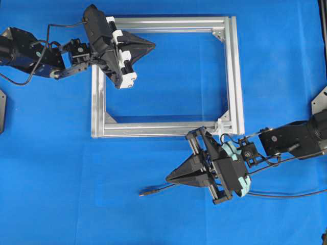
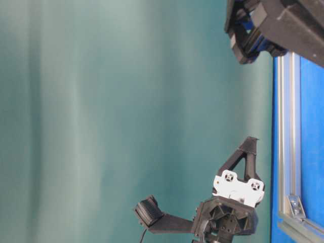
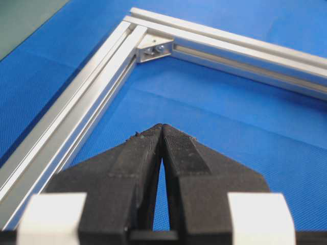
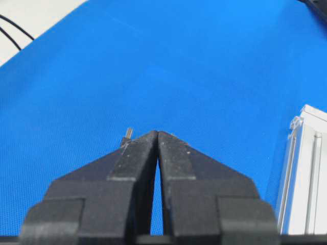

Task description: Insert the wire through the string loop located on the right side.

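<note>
Left gripper (image 1: 152,46) pressed together, empty, over the silver aluminium frame's (image 1: 235,76) far-left corner — right gripper (image 1: 168,178) likewise, just beside the thin black wire's (image 1: 158,190) plug tip on blue cloth (image 1: 61,178).

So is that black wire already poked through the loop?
No. The wire lies loose on the blue mat, its plug tip outside the silver frame.

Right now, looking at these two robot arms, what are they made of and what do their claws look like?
Both arms are black, boxy segments with thin black cables looped alongside. Each ends in a wedge: the left gripper and right gripper have two rough black triangular fingers tapering to a point. The left carries white blocks behind its fingers; the right has pale teal parts near its wrist.
</note>
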Controlling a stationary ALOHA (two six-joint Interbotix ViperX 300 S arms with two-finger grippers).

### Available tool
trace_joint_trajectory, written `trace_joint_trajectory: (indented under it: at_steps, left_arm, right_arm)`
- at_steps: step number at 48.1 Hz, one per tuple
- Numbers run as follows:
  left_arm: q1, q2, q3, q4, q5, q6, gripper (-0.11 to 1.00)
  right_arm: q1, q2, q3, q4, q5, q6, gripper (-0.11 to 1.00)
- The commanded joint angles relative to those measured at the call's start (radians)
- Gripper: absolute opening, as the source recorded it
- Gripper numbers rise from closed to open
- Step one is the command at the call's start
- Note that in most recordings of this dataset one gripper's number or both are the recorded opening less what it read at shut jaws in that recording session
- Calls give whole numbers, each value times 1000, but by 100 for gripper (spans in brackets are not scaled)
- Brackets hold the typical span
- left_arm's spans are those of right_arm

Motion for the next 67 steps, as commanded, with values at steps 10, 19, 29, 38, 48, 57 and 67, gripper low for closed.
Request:
trace_joint_trajectory:
  at_steps: [10, 19, 29, 38, 48, 57, 67]
  left_arm:
    - [2, -32, -12, 20, 21, 3, 0]
    - [2, -32, -14, 23, 23, 3, 0]
    - [2, -32, -9, 23, 29, 3, 0]
    - [2, -34, -9, 23, 35, 5, 0]
    - [2, -34, -9, 23, 35, 5, 0]
    - [2, -32, -11, 23, 35, 5, 0]
    - [3, -32, -11, 23, 35, 6, 0]
  right_arm:
    - [25, -54, -20, 2, 63, 66, -6]
    - [25, -48, -18, 2, 71, 129, -6]
    - [26, -3, -49, 38, 95, 158, 7]
    - [29, 46, -69, 98, 129, 158, 58]
    - [43, 94, -72, 124, 126, 158, 74]
    - [55, 152, -87, 155, 107, 158, 73]
    - [66, 202, -103, 204, 97, 158, 73]
